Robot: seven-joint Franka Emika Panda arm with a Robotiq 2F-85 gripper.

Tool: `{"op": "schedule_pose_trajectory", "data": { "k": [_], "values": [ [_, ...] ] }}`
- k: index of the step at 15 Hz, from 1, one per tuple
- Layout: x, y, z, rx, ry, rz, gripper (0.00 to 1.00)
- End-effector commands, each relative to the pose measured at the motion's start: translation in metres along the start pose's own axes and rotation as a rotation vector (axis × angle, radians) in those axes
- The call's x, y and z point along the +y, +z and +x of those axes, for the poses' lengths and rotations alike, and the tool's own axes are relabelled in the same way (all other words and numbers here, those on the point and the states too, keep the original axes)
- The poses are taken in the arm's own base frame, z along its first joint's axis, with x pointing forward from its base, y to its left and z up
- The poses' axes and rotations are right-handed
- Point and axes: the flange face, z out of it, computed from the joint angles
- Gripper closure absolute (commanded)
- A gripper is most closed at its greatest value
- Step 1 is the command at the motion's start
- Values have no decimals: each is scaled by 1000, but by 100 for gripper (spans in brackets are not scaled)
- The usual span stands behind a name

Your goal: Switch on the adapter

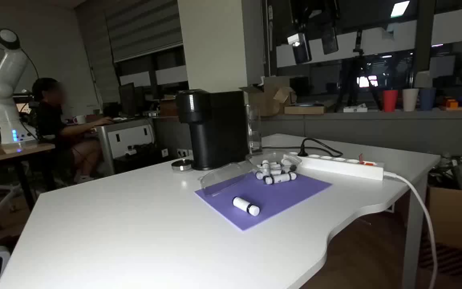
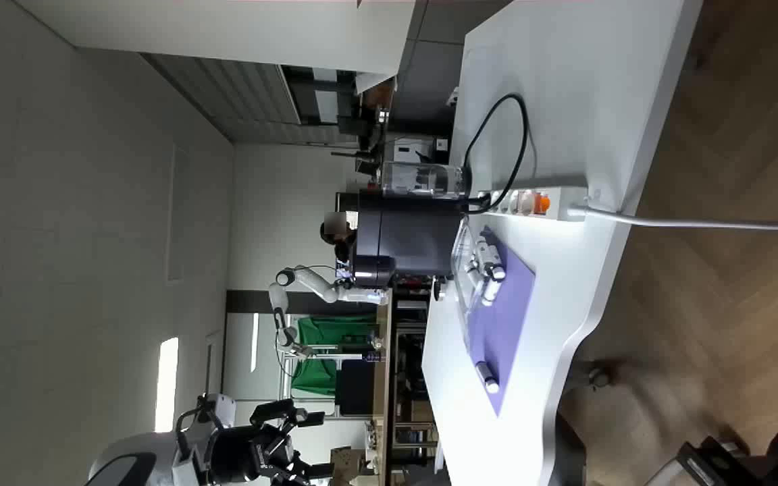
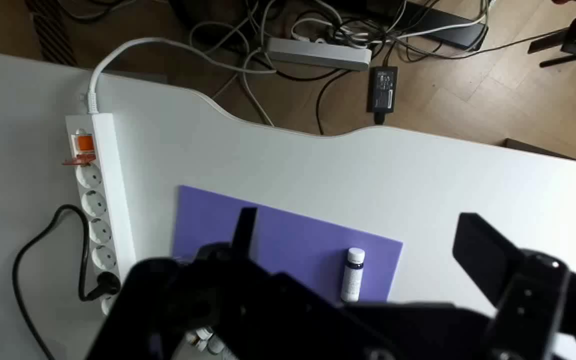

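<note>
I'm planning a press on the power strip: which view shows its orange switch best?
The wrist view: it looks down on the orange switch, uncovered, with the red flap raised beside it. Both exterior views show the switch smaller and at a slant.

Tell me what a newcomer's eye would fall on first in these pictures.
In both exterior views, probably the purple mat, vivid on the white table, with the tall black machine standing close by. Next, at the wrist view's left, the orange switch on the white power strip. Dark fingers, spread wide apart, loom across that view's foreground.
</note>
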Motion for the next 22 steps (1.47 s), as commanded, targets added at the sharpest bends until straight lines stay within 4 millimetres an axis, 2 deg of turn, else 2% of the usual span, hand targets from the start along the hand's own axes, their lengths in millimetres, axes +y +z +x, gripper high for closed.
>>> {"op": "schedule_pose_trajectory", "data": {
  "k": [1, 8, 9, 11, 15, 16, 18, 22],
  "values": [
    [0, 0, 0, -1, 0, 0, 0],
    [0, 0, 0, -1, 0, 0, 0],
    [12, 0, -1, 7, -26, -2, 0],
    [50, 1, -8, 50, -60, -15, 0],
    [141, 12, -18, 149, -126, -49, 0],
    [164, 18, -18, 174, -135, -46, 25],
    [202, 32, -16, 207, -126, -28, 33],
    [252, 62, -11, 219, -91, 9, 63]
  ]
}}
